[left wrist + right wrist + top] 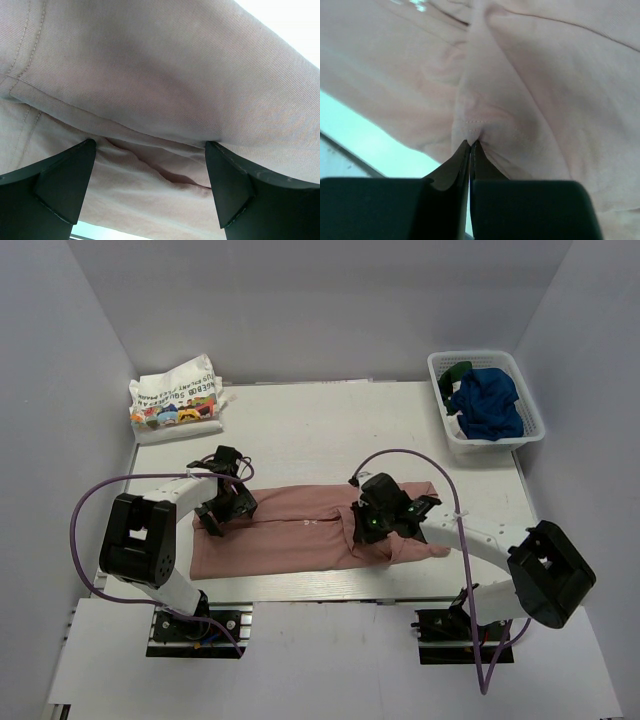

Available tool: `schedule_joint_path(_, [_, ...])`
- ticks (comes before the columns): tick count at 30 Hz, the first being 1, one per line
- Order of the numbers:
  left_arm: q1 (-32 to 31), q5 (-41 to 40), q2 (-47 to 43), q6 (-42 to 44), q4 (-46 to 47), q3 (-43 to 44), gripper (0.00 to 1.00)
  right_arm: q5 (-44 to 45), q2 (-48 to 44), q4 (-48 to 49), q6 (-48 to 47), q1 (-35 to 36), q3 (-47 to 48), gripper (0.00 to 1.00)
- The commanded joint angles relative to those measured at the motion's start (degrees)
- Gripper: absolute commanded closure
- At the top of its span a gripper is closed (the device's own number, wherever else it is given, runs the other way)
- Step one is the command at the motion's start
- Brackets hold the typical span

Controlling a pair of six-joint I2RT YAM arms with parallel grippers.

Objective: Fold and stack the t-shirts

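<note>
The right gripper (470, 144) has its two black fingers pressed tight together. They pinch a little ridge of the dusty pink cotton t-shirt (535, 80). The cloth bunches into a soft fold right at the tips, with a short line of stitches on it. This gripper sits on the right part of the shirt, near its front edge.

The left gripper (150, 150) is over the left end of the same shirt. Its black fingers are spread wide apart, one on each side of a folded hem, and they hold nothing. I cannot tell if the tips touch the cloth.

The shirt lies long and flat across the white table (330, 425), folded into a wide strip with a few wrinkles. The cloth looks thin and smooth, with tiny ribs and two rows of stitches along one hem. From above, the black arms cover parts of it, and purple cables (420, 455) loop near its ends.

Past the shirt's left end, on the far side, lies a folded white t-shirt with colourful print (175, 400). Past its right end, also on the far side, stands a white plastic mesh basket (497, 445). Inside it is a crumpled blue t-shirt (490, 405) and a bit of dark green cloth (460, 370).
</note>
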Motion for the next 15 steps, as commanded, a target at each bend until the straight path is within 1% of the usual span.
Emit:
schedule_joint_path(1, [-0.1,-2.1,3.5,0.4,3.2,-3.3,0.0,-6.2,-1.6,0.1,-2.5,0.5,2.3,1.0])
schedule_joint_path(7, [-0.1,-1.6,3.5,0.4,3.2,-3.8,0.0,-13.7,0.2,6.2,-1.1,1.5,1.8,1.0])
schedule_joint_path(15, [-0.1,-1.0,4.0,0.4,3.7,-4.4,0.0,-17.2,3.1,12.1,1.0,2.7,2.0,1.0])
